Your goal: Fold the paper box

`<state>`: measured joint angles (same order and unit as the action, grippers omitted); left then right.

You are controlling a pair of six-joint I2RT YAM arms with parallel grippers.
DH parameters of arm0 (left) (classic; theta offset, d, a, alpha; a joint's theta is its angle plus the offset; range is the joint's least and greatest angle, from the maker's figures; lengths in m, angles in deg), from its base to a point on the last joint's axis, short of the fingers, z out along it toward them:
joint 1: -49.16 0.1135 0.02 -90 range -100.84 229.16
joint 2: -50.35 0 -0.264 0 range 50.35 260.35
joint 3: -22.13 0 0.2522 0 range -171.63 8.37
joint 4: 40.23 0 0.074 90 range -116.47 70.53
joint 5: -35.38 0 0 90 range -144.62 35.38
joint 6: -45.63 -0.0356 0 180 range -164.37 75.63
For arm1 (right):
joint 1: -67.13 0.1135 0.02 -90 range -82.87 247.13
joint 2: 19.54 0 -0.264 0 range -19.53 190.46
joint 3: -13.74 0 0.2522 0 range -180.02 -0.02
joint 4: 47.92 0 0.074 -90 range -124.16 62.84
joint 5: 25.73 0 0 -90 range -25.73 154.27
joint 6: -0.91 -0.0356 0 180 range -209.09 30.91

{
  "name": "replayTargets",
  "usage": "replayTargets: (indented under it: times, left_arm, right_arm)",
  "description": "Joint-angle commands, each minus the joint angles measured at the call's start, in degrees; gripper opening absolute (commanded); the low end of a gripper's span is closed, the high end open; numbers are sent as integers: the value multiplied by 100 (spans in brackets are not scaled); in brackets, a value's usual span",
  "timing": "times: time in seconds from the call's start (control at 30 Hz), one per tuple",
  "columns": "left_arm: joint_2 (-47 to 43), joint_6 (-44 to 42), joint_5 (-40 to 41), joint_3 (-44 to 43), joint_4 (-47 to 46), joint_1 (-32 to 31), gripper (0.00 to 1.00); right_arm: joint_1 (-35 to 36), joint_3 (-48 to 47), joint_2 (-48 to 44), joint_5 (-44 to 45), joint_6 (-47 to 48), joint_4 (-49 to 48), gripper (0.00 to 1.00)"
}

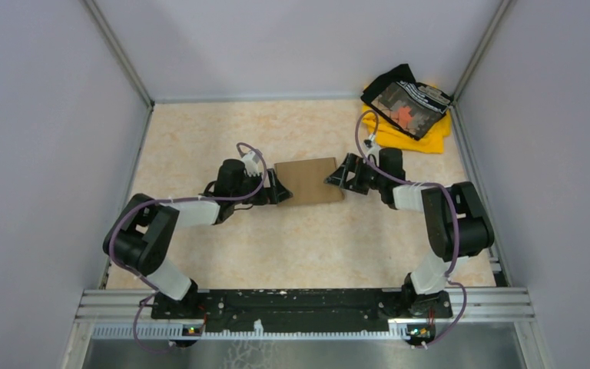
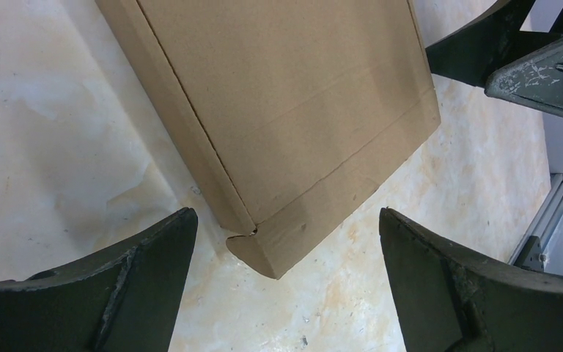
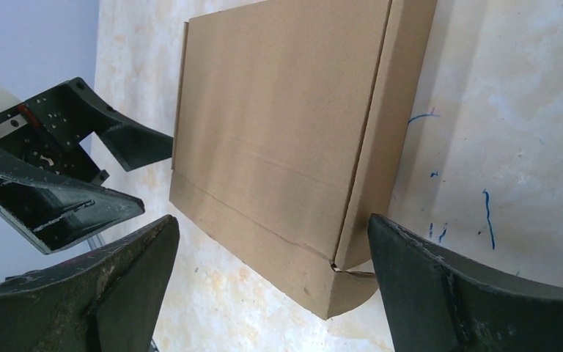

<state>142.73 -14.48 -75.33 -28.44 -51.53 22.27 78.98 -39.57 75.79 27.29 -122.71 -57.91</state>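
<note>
The paper box [image 1: 308,181] is a plain brown cardboard mailer, closed and lying flat at the table's middle. My left gripper [image 1: 282,188] is open at the box's left edge. In the left wrist view the box [image 2: 286,103] lies ahead of the spread fingers [image 2: 146,279], its near corner between them, not touched. My right gripper [image 1: 336,177] is open at the box's right edge. In the right wrist view the box [image 3: 286,147] lies ahead, its corner between the spread fingers [image 3: 440,286]. Neither gripper holds anything.
A yellow and black cloth pile [image 1: 409,108] lies at the far right corner. Grey walls enclose the beige table [image 1: 292,246] on three sides. The right gripper shows in the left wrist view [image 2: 528,59], and the left gripper in the right wrist view [image 3: 59,176].
</note>
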Motion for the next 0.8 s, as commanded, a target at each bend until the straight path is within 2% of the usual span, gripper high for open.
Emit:
replayTargets:
  times: [0.0,0.77]
  left_arm:
    - [84,8,-182,-134,-324,-26,99]
    - [341,91,-282,-253,-658,-69,99]
  right_arm:
    - [32,-185,0,-36,68,-328,99]
    - [29,-264,167,-96,77,-425,99]
